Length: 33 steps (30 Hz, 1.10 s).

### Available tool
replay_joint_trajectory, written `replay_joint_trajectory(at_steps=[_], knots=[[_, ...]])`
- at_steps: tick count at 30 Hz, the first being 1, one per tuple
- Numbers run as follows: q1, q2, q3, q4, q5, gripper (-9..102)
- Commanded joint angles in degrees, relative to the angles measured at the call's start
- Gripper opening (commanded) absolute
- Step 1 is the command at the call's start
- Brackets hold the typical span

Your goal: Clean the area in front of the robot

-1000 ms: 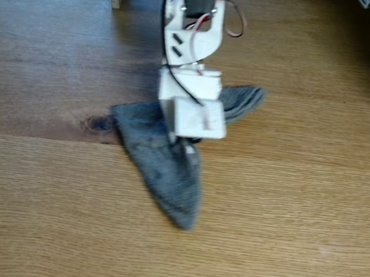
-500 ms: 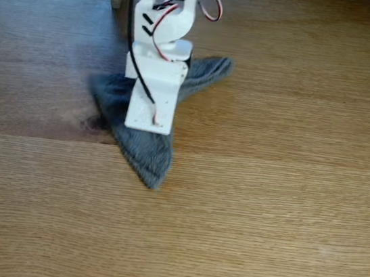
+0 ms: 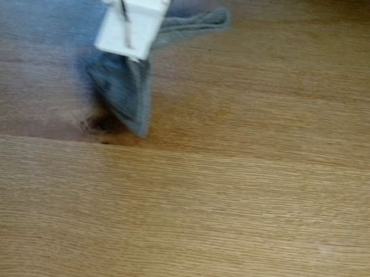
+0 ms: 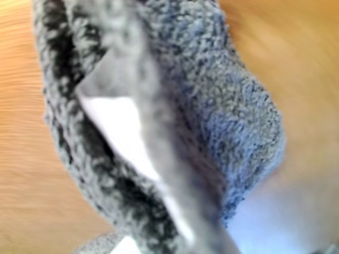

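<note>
In the fixed view, the white robot (image 3: 134,16) reaches in from the far edge at upper left. Its blocky lower segment, with a thin black wire down its face, hangs over the light-brown wooden worktop (image 3: 244,208). A grey terry cloth (image 3: 128,93) hangs and trails beneath that segment: one pointed end lies near the dark oval knot (image 3: 99,123) in the wood, just right of it, and another end stretches right and farther away, flat on the worktop. The fingertips are hidden behind the segment and the cloth. The broad near part of the worktop shows long plank seams.

In the wrist view, blurred, the cloth (image 4: 222,106) is wrapped over the tool (image 4: 159,174). A pointed white finger (image 4: 119,127) shows through a fold, and the cloth lies pressed between the fingers, so the tool is closed on it. Worktop grain (image 4: 21,159) shows at left and upper right.
</note>
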Motion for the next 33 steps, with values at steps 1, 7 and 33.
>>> replay_joint_trajectory(at_steps=[1, 7, 33], knots=[[14.1, 7.4, 1.7, 2.2, -4.2, 0], [26.8, 5.5, 9.8, -5.6, -13.0, 0], [22.4, 10.9, 24.4, -29.4, -14.9, 28]])
